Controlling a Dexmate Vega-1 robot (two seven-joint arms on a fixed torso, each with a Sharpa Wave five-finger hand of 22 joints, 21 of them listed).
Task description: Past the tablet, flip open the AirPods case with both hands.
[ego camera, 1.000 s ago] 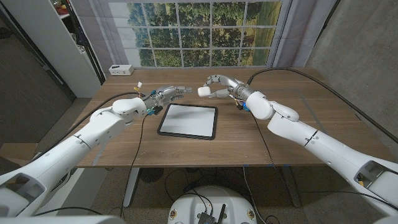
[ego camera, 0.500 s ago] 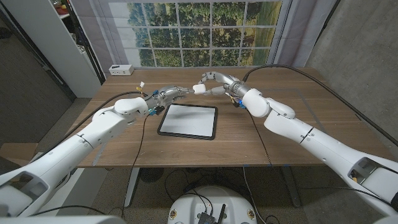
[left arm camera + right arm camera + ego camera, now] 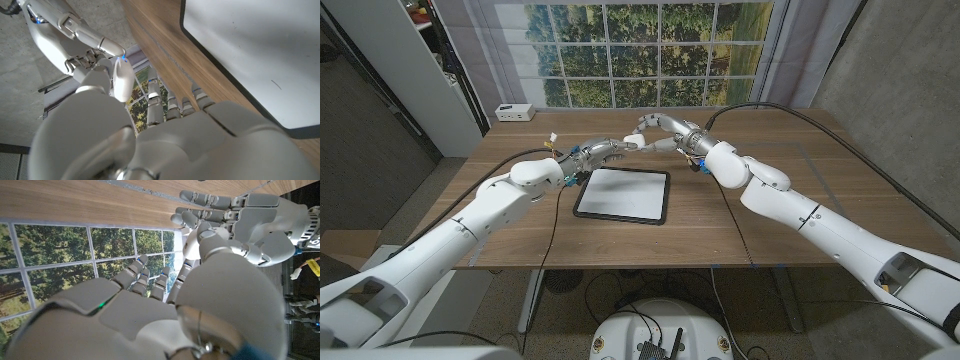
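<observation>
1. The brown wooden table carries a flat rectangular tablet with a black frame and pale grey screen, lying with its long side across the table.
2. The right hand is raised beyond the tablet's far edge, grasping the small white rounded AirPods case.
3. The left hand meets it there, fingertips touching the case; whether it grips, I cannot tell.
4. The case's long axis lies roughly level between the hands; its lid direction is unclear.

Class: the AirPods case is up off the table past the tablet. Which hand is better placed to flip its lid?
Probably the left hand. The right hand already grips the AirPods case above the table, beyond the tablet, so it is occupied, and the left hand's fingers reach right up to the case.
</observation>
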